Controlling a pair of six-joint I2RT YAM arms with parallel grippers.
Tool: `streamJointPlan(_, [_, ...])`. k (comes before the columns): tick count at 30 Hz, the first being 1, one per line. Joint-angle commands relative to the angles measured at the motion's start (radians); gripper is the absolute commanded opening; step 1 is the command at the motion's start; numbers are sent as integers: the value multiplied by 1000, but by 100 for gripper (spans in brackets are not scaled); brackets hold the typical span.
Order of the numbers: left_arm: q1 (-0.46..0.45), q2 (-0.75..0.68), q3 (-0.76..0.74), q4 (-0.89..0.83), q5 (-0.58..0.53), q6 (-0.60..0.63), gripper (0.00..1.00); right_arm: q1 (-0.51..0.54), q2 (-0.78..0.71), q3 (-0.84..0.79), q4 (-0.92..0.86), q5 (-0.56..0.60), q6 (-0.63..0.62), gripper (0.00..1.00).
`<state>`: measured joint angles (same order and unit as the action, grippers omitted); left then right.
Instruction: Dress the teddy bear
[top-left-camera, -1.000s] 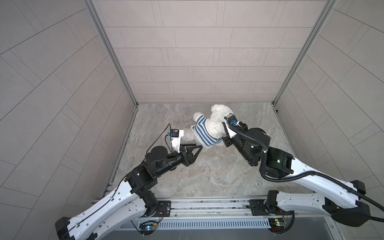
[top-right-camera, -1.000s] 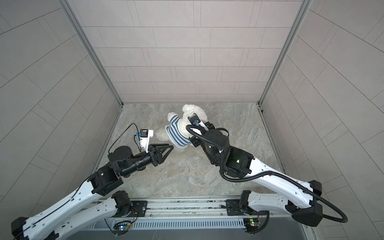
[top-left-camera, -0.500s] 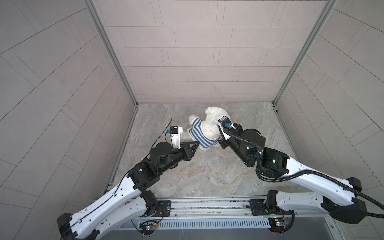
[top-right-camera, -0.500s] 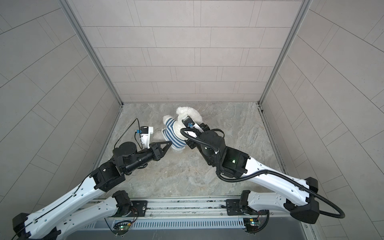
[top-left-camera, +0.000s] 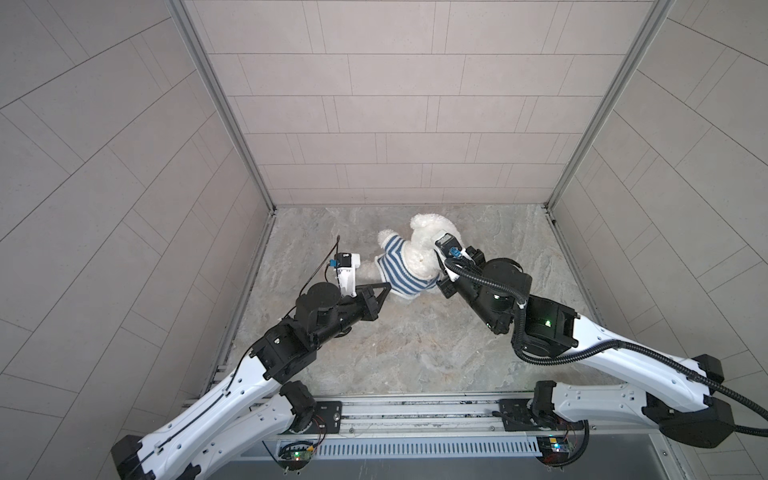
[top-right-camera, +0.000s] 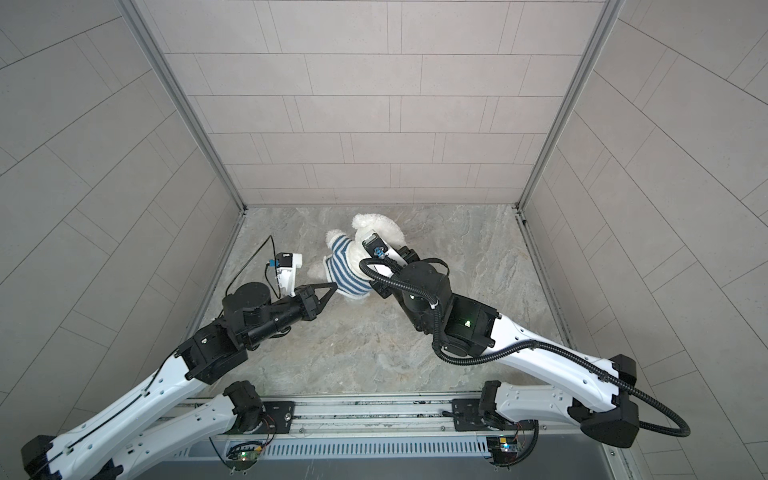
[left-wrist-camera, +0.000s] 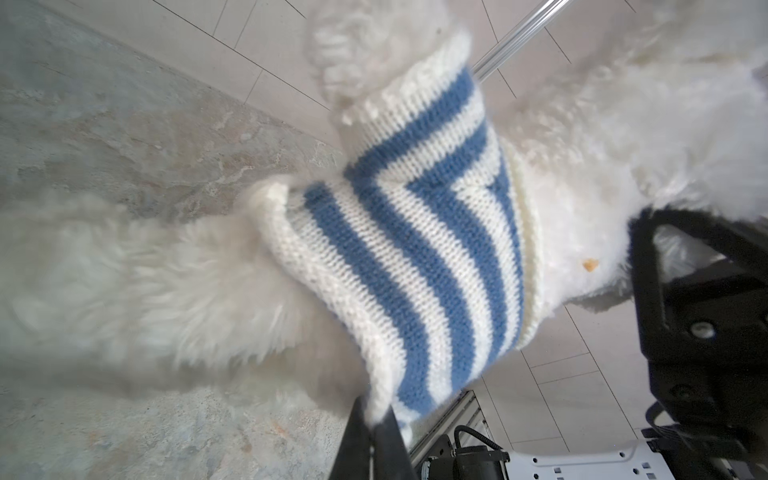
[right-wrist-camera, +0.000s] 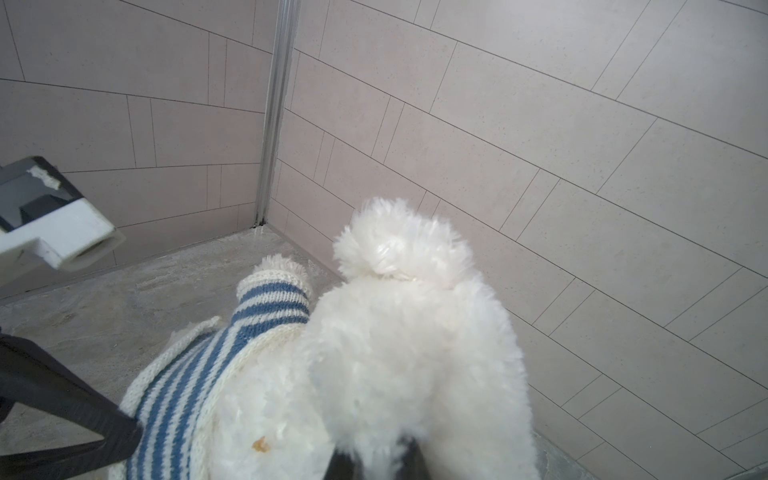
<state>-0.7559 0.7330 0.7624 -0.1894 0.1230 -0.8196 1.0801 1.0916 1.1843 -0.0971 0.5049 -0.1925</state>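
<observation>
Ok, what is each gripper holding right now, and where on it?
The left gripper pinches the shirt by its bottom hem. The right gripper is shut on the bear, in the fur of its head.

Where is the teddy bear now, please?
In both top views the teddy bear is mid-table toward the back wall, between the left claw and right claw.
</observation>
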Motion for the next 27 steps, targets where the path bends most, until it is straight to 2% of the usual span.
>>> streamJointPlan(1, [42, -6, -20, -13, 49, 17, 3, 7, -58, 8, 60, 27, -19, 0])
streamJointPlan(18, [108, 44, -134, 42, 53, -1, 0, 6, -74, -4, 89, 10, -5, 0])
streamJointPlan(25, [102, 6, -108, 147, 151, 87, 0, 6, -80, -32, 99, -18, -27, 0])
streamJointPlan(27, [102, -8, -87, 128, 152, 119, 6, 6, -82, -36, 99, -24, -35, 0])
